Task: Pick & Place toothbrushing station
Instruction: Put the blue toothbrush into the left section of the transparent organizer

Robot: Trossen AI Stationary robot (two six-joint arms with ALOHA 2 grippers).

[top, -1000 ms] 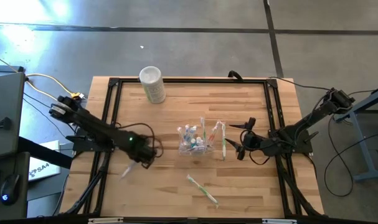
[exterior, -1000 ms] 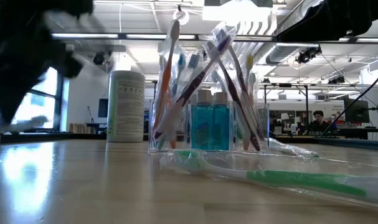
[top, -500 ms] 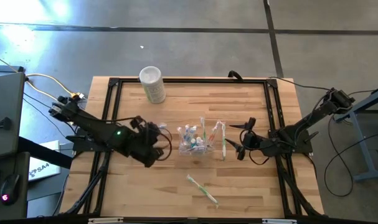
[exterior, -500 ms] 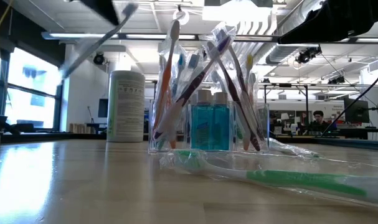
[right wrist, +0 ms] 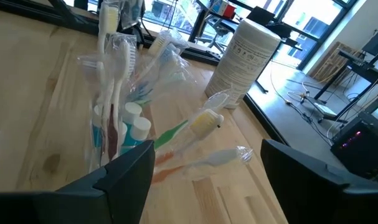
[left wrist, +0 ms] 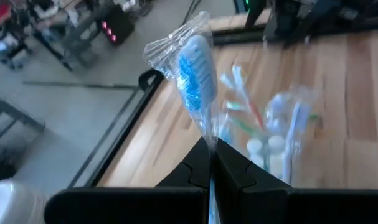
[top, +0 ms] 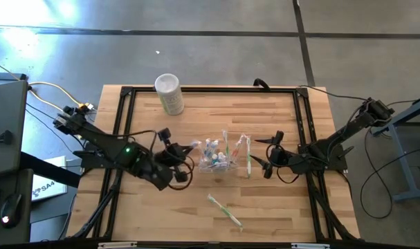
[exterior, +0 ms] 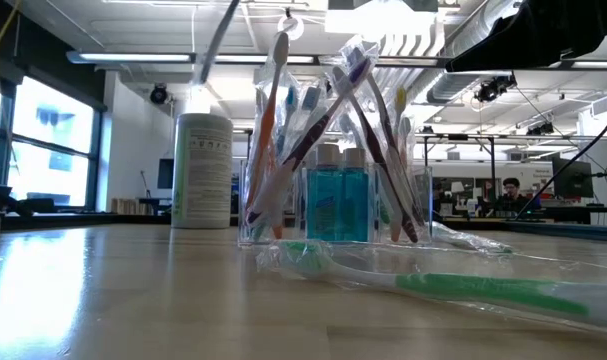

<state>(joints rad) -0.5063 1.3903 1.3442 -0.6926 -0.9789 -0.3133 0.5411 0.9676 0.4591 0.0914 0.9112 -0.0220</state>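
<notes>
A light wooden table (top: 196, 117) with a black frame along its edges carries everything. Near its middle stands a clear cup (top: 215, 160) of wrapped toothbrushes and teal tubes, and a white cylinder (top: 169, 93) stands at the far edge. One green toothbrush (top: 225, 209) in clear wrap lies flat toward the near edge, apart from the cup.

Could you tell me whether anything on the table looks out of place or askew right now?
Yes: one wrapped green toothbrush lies flat on the table, apart from the clear cup where the other brushes stand. The left end effector, shut, holds another wrapped toothbrush beside the cup, not yet in it.
</notes>
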